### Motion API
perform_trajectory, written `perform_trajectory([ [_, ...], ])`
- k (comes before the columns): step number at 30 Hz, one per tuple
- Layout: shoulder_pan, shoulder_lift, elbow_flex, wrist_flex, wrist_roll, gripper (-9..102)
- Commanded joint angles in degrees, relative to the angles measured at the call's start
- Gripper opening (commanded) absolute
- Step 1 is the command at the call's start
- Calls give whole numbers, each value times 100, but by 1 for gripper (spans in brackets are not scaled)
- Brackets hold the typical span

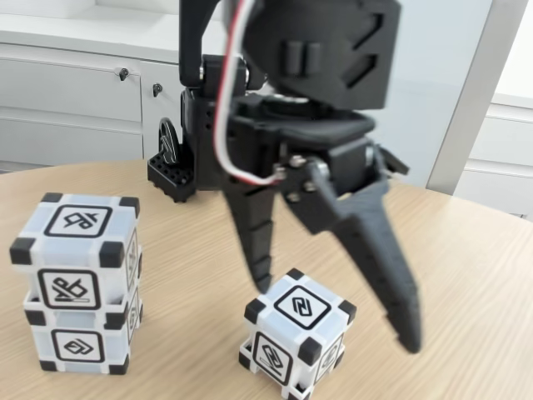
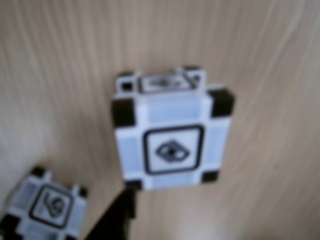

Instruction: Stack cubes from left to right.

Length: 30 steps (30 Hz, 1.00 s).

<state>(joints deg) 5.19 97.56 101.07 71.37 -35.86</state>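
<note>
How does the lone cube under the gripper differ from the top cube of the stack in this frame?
In the fixed view, the lone cube sits directly on the table, while the top cube rests on another cube. The lone cube lies between the open gripper's fingers; the top cube stands apart, at the left. The lone cube is turned corner-on to the camera; the top cube faces it more squarely. Both are white with black corners and framed glyphs.

- The fixed view is bright and evenly lit by soft, daylight-like light; the pale cabinets [image 1: 75,92] behind look nearly washed out.
- Shadows on the wooden surface [image 1: 466,275] are faint and soft-edged.
- The black arm [image 1: 316,100] close to the lens is softly blurred, while the cube [image 1: 296,333] below it is sharp.
- The wrist view is blurred throughout: glyph lines and wood grain smear.
- No hard glare in either view.
</note>
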Motion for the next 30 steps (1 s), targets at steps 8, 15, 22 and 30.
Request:
perform_trajectory([
  [8, -132, 26, -44, 44, 949, 39],
  [15, -123, 26, 791, -44, 1037, 40],
  [22, -123, 114, 888, 0, 1002, 40],
  [30, -123, 264, 809, 35, 949, 40],
])
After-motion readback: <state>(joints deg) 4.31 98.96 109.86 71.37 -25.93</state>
